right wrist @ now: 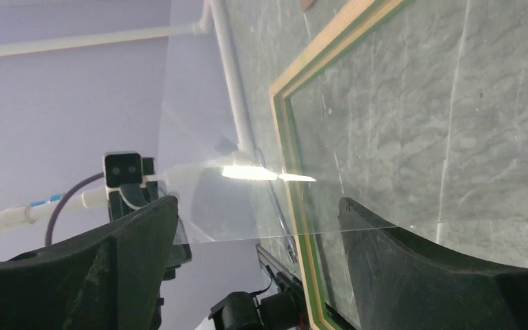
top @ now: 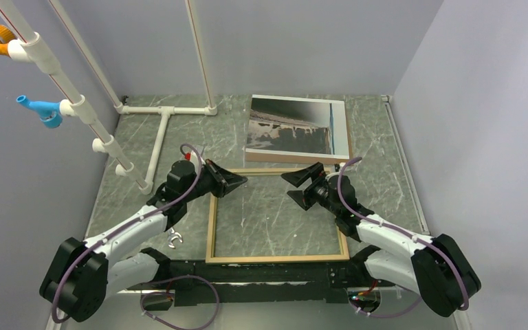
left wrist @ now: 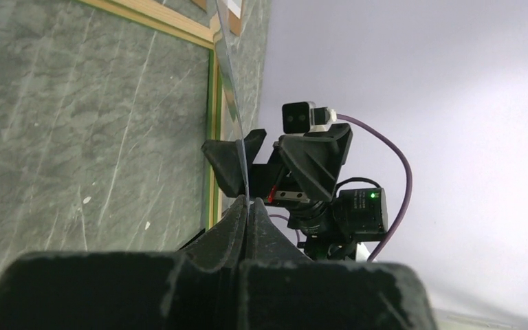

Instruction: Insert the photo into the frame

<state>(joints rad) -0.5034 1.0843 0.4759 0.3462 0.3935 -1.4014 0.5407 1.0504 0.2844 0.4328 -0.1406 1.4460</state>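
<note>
You're early in the job: the photo (top: 290,127) lies face up at the far side of the desk (top: 385,172), not yet in the frame (top: 275,259). It shows grey sky over brown-and-white ground, with a blue stripe and white margin. Your left pincer (left wrist: 246,213) is pinched tight on the clear pane (left wrist: 230,75), which is held roughly flat. The right pincer (right wrist: 258,206) gapes wide, facing the pane and gripping nothing.

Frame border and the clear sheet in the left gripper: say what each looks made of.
Frame border: probably light wood, matt tan, green inner edge. Clear sheet: thin glossy plastic or glass, unclear which; the table shows through and it catches a glare.
</note>
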